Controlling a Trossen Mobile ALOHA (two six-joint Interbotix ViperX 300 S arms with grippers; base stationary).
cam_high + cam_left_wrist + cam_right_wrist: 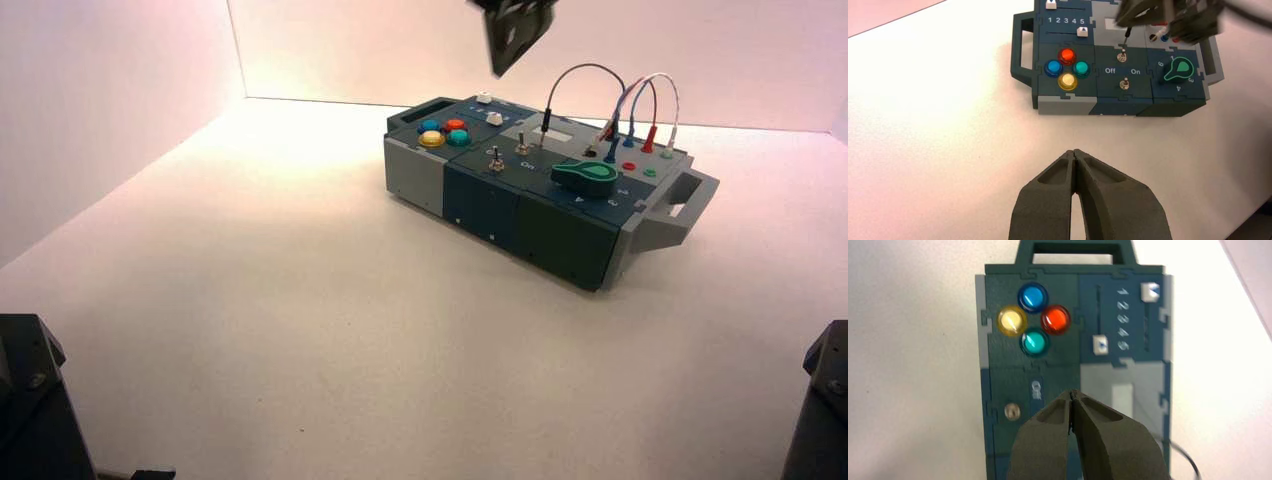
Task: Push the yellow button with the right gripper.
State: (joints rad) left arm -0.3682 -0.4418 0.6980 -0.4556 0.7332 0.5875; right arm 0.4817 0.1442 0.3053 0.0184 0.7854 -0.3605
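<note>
Yellow push button (431, 139) sits at the near-left of the box's four-button cluster, apparently still to be pushed, while right of it the right claw (498, 73), closed and empty, hangs above the box, the approach and press seemingly left to do.

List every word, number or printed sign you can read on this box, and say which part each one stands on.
"1 2 3 4 5": between the two white sliders on the dark blue panel
"Off": left of the silver toggle switches
"On": right of those switches
"1", "3", "4": around the green knob; another mark there is unclear, perhaps "6" or "9"
</note>
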